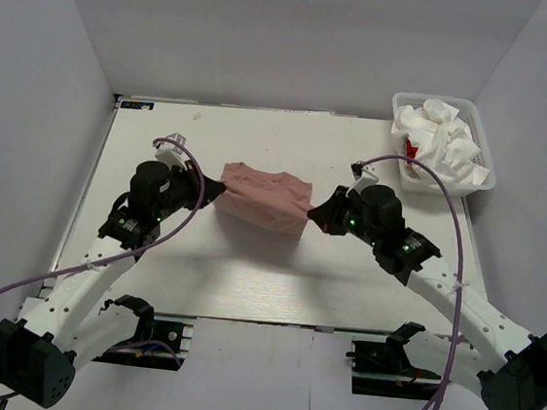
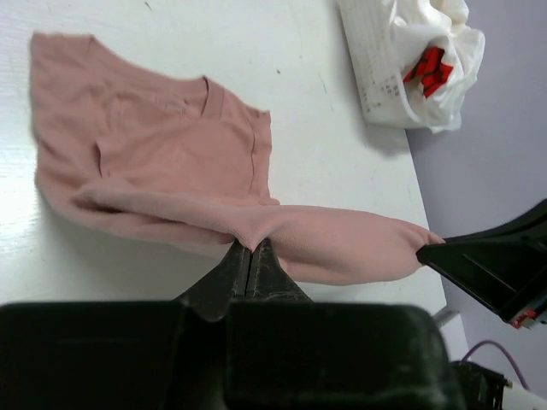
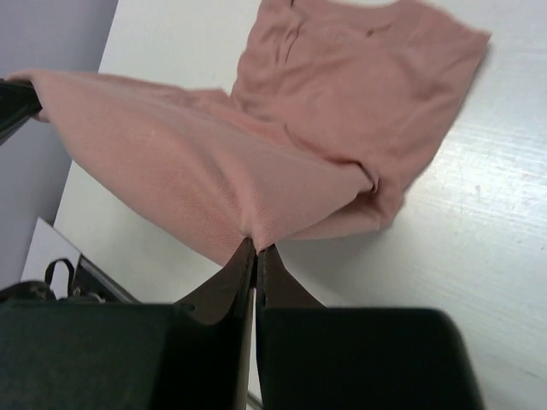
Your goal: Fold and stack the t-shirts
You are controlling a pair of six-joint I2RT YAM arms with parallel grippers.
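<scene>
A dusty-pink t-shirt (image 1: 264, 197) lies partly folded in the middle of the table. Its near edge is lifted and stretched between both grippers, while the far part rests flat. My left gripper (image 1: 218, 191) is shut on the shirt's left end; in the left wrist view the pink t-shirt (image 2: 171, 162) is pinched at the left gripper's (image 2: 248, 250) tips. My right gripper (image 1: 316, 212) is shut on the right end; in the right wrist view the cloth (image 3: 299, 128) bunches at the right gripper's (image 3: 256, 246) tips. White t-shirts (image 1: 442, 140), one showing a red patch, fill the basket.
A white lattice basket (image 1: 442, 182) stands at the table's far right corner, also seen as the basket (image 2: 376, 81) in the left wrist view. White walls close in the table on the left, back and right. The table's near edge (image 1: 271, 324) runs in front of the arm bases.
</scene>
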